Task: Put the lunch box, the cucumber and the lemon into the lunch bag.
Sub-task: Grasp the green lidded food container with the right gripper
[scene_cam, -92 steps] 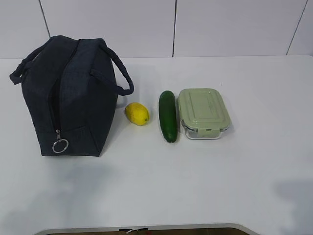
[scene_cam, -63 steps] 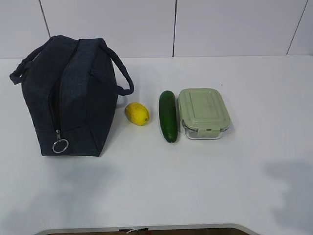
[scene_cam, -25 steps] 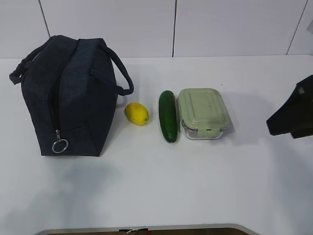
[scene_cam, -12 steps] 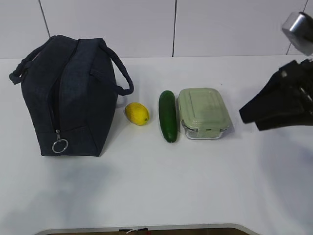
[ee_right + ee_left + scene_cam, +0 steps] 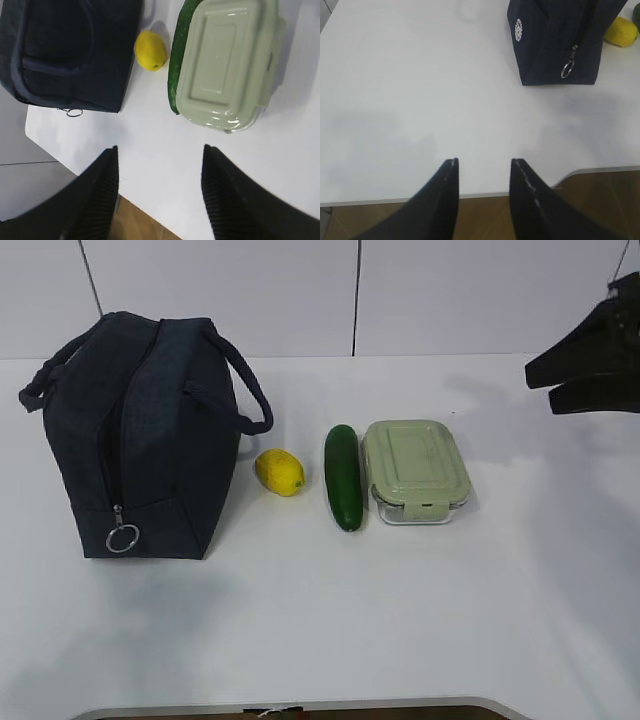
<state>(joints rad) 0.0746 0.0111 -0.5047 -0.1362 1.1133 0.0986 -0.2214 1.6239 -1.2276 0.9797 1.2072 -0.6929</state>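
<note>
The dark navy lunch bag (image 5: pixel 140 430) stands at the left of the white table, its metal ring pull (image 5: pixel 122 538) hanging at the near end of the zipper. To its right lie the yellow lemon (image 5: pixel 280 472), the dark green cucumber (image 5: pixel 343 477) and the green-lidded lunch box (image 5: pixel 415 470) in a row. My right gripper (image 5: pixel 540 388) is open and empty, up in the air at the far right, beyond the lunch box. In the right wrist view (image 5: pixel 160 149) it looks down on the lunch box (image 5: pixel 225 65). My left gripper (image 5: pixel 484 162) is open and empty over the table's near edge.
The table's front edge (image 5: pixel 300 705) has a notch in the middle. A white panelled wall (image 5: pixel 400 290) stands behind the table. In the left wrist view the bag (image 5: pixel 560 45) sits far ahead to the right, with bare table (image 5: pixel 420 90) between.
My right gripper came in from the right edge and has risen up and back toward the far right. The bag, lemon, cucumber and lunch box have not moved.
</note>
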